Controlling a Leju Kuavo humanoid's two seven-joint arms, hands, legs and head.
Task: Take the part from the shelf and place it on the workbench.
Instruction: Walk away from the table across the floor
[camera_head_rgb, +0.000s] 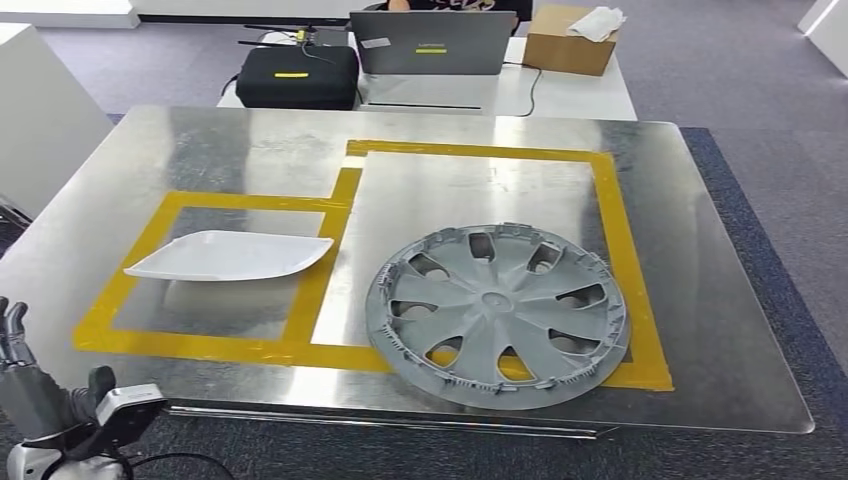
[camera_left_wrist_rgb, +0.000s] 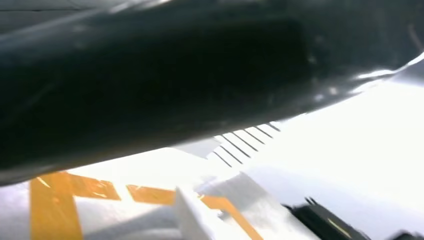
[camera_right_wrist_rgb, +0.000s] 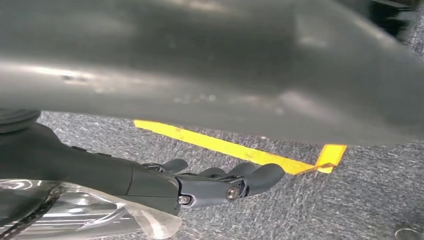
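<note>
On the metal tabletop (camera_head_rgb: 700, 330), inside the larger yellow tape outline (camera_head_rgb: 620, 230): grey wheel cover (camera_head_rgb: 497, 313), lying flat, near edge overlapping the tape. Beside it, in the smaller outline, a white dish (camera_head_rgb: 230, 255). Below the near left corner, left hand (camera_head_rgb: 40, 395), raised, fingers (camera_head_rgb: 12, 330) pointing up, slightly apart, holding nothing. Under the table edge, right hand (camera_right_wrist_rgb: 210, 185), hanging over grey carpet (camera_right_wrist_rgb: 350, 210), fingers loosely curled, empty. Beyond, a laptop (camera_head_rgb: 430, 45), black case (camera_head_rgb: 297, 77), cardboard box (camera_head_rgb: 568, 42).
</note>
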